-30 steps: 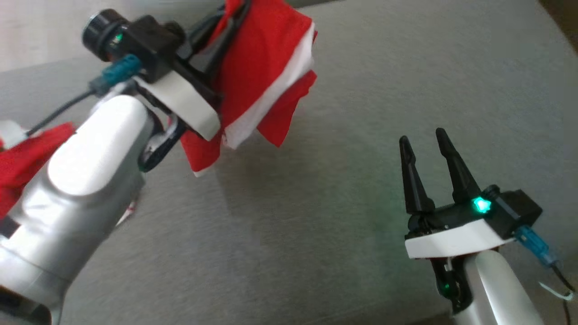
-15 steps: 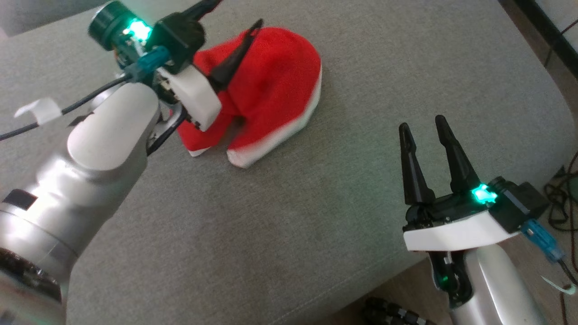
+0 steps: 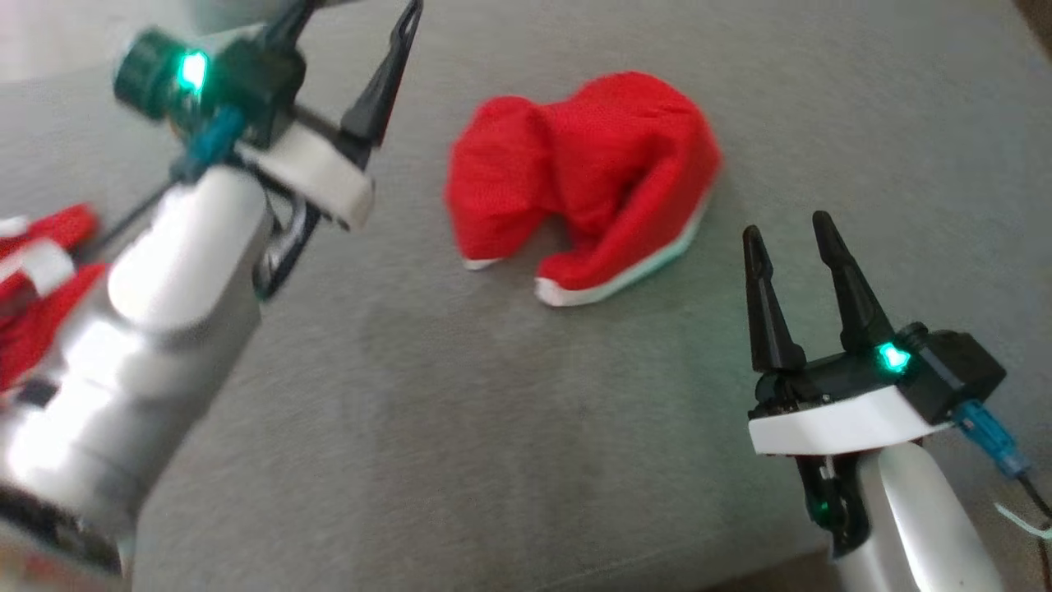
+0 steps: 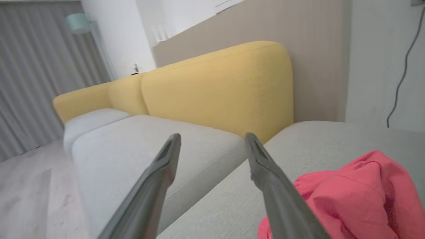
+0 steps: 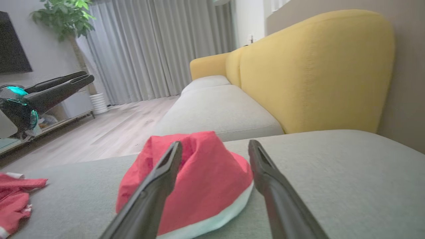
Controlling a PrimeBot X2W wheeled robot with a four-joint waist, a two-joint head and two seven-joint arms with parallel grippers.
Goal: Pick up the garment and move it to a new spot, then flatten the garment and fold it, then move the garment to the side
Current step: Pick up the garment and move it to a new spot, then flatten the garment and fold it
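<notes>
The garment [image 3: 583,177], red with a white hem, lies crumpled in a heap on the grey cushion [image 3: 493,427]. My left gripper [image 3: 357,12] hangs open above and to the left of it, apart from the cloth, with nothing between its fingers. The left wrist view has the left gripper [image 4: 213,136] open and the garment [image 4: 358,192] at the lower right. My right gripper [image 3: 789,238] stands open just right of and nearer than the heap, not touching it. From the right wrist, the garment [image 5: 199,179] sits just beyond the open right gripper [image 5: 215,143].
Another red cloth [image 3: 37,288] lies at the far left, behind my left forearm, also seen as a red cloth [image 5: 15,199] from the right wrist. A yellow sofa back [image 5: 315,69] rises behind the cushion. The cushion's front edge [image 3: 740,567] runs near my right wrist.
My left gripper has let go of the garment, which dropped onto the cushion, and has opened and drawn away to the left. The head camera has shifted. My right gripper stays open.
</notes>
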